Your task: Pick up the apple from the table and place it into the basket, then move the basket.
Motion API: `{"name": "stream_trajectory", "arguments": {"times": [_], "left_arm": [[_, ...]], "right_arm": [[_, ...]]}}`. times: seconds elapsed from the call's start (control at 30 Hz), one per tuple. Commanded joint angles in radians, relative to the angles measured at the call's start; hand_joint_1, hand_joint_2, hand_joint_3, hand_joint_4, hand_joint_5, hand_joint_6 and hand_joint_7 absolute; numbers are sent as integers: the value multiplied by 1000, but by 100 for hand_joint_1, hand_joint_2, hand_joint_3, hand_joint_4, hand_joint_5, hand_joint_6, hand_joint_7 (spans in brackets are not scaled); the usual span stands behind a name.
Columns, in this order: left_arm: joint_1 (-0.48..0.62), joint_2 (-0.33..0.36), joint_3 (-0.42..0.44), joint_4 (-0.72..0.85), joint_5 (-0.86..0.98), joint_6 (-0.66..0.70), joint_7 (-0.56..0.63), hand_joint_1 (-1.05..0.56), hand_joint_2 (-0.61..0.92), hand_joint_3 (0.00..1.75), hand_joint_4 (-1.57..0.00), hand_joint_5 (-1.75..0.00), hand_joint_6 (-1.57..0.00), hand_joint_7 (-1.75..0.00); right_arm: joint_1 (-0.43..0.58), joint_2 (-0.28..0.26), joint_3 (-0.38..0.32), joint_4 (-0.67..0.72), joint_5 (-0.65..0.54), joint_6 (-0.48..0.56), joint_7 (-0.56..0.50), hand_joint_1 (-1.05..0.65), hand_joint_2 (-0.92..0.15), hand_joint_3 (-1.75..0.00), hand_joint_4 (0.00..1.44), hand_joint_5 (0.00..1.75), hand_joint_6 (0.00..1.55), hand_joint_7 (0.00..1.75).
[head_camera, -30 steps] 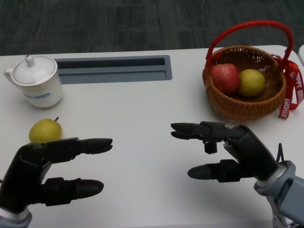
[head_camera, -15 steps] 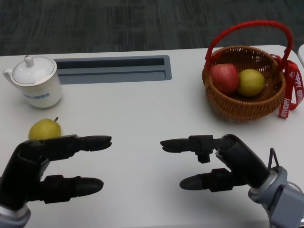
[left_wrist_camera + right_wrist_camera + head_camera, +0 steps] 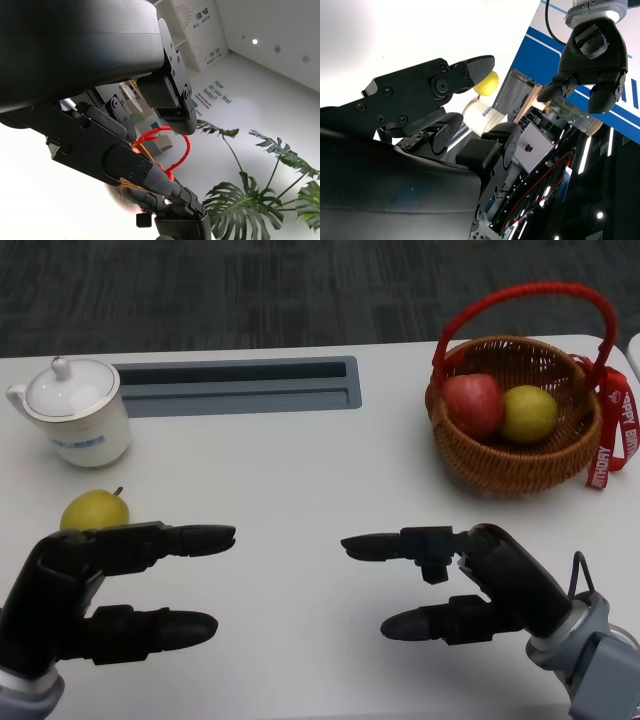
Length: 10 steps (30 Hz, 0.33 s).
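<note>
**A:** Where is the fruit, and is either hand holding any of it?

**B:** Neither hand holds anything. The left hand (image 3: 95, 595) hovers low over the white counter (image 3: 290, 470) at the near left, its fingers stretched to the right and parted. The right hand (image 3: 460, 580) mirrors it at the near right, thumb and fingers apart with only air between them. A red apple (image 3: 473, 403) lies in the wicker basket (image 3: 515, 465) at the far right, touching a yellow-green fruit (image 3: 529, 413) beside it.

**A:** So the first step looks done?

**B:** It seems so, if that red one is the apple meant. One more yellow-green fruit (image 3: 94, 511), with a small stem, sits on the counter just beyond the left hand's fingers. It looks more like a pear, though I cannot be certain.

**A:** Why are the hands spread like that?

**B:** Probably a ready pose: parted fingers can close on a thing either side. The basket stands beyond the right hand, apart from it, so that hand is the likelier one to move it. Its red handle (image 3: 525, 300) arches upright over the fruit, offering a clear hold.

**A:** Anything else nearby?

**B:** A lidded white mug (image 3: 75, 410) at the far left, and a grey recessed tray (image 3: 240, 385) set into the counter.
</note>
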Motion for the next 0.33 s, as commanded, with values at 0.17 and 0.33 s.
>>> {"name": "stream_trajectory", "arguments": {"times": [0.17,0.33], "left_arm": [[9,16,6,2,-18,-5,-16,-44,76,0,-105,-1,-92,0],[15,12,5,-1,-22,-3,-20,-45,76,0,-106,-1,-93,0]], "right_arm": [[8,-18,0,-11,8,-10,-4,-40,-79,0,79,0,73,0],[14,-18,2,-17,12,-11,-2,-40,-79,0,79,0,73,0]]}}
